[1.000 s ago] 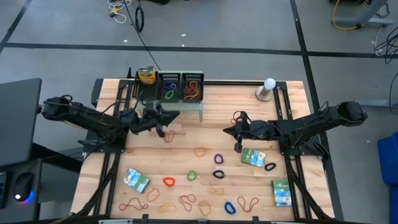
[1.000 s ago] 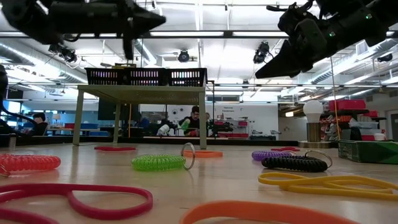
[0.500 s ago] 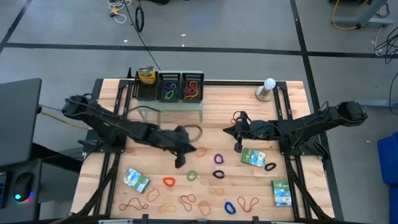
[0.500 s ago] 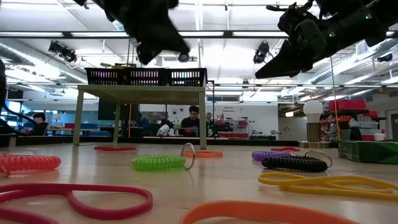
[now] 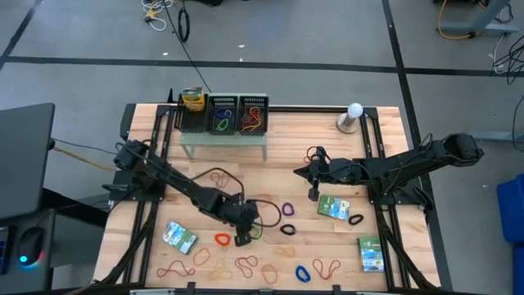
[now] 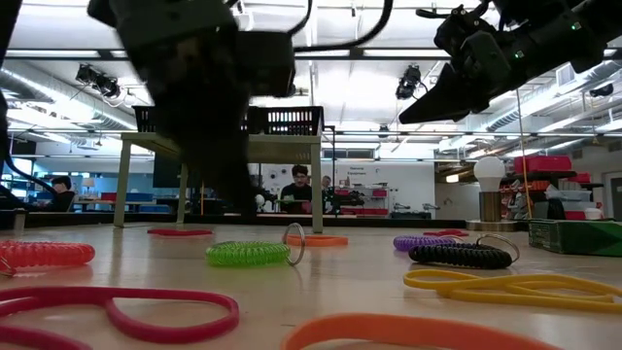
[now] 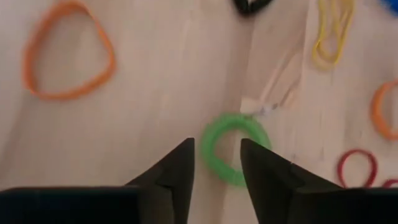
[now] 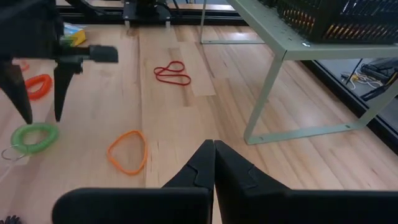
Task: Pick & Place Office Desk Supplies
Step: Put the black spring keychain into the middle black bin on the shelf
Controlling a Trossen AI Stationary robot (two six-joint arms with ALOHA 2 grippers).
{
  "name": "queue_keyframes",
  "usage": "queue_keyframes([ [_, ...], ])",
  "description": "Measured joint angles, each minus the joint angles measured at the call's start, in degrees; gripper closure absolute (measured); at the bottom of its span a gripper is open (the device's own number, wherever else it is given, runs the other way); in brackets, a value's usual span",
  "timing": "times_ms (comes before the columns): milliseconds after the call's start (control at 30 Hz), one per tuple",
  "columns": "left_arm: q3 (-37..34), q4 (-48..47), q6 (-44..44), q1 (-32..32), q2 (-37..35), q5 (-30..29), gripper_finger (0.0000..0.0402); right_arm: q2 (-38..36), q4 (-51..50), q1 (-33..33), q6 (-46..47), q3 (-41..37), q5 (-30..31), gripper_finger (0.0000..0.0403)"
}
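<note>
A green coiled loop (image 7: 235, 149) lies flat on the wood near the table's middle (image 5: 253, 233) (image 6: 248, 254). My left gripper (image 7: 216, 144) hangs over it, pointing steeply down, open, with one finger on either side of the coil's near rim and clear of it (image 8: 38, 118). In the high view the left gripper (image 5: 243, 236) is just left of the coil. My right gripper (image 8: 213, 146) waits shut above the table's right half (image 5: 313, 193), beside a green-white-blue packet (image 5: 334, 207). An orange band (image 7: 68, 50) lies a little farther off.
Many coloured loops litter the near half of the table (image 5: 246, 264). Two more packets lie at the near left (image 5: 178, 237) and near right (image 5: 371, 254). At the far edge stand the pale-green shelf (image 5: 223, 141) with black mesh trays (image 5: 237, 115), a yellow can (image 5: 191, 100) and a light bulb (image 5: 354, 115).
My left gripper has swung from beside the shelf toward the table's near edge and its middle, sinking as it went. It has tipped from near level to pointing steeply down and now hangs over the green coil. The right arm has kept still.
</note>
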Motion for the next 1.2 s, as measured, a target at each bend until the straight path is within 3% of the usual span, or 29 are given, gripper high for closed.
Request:
queue_keyframes([
  [200,0.1,-3.1,-0.2,-3.6,1.2,1.3,0.0246,0.0,0.0,0.0,0.4,0.0,0.0,0.0396],
  [400,0.1,-16.3,0.2,-8.6,0.0,2.3,0.0248,0.0,-0.4,0.0,2.5,0.1,-0.8,0.0396],
  [567,0.1,-17.0,0.6,-12.0,0.0,2.4,0.0249,1.3,-5.6,-0.2,13.7,0.1,-16.8,0.0395],
  [733,0.0,-11.2,3.0,-13.2,0.0,0.6,0.0267,7.5,-6.1,1.6,14.6,1.1,-18.5,0.0369],
  [900,-4.9,-3.4,1.0,-11.8,-0.5,-1.3,0.0324,14.9,-10.9,3.8,14.6,5.7,-20.6,0.0329],
  [1067,-13.1,13.8,0.0,-10.4,-2.0,-2.4,0.0391,20.1,-17.2,6.8,16.5,11.3,-21.2,0.0317],
  [1200,-18.2,27.6,0.7,-9.7,-2.5,-5.3,0.0394,22.4,-18.0,10.0,16.8,14.3,-21.2,0.0318],
])
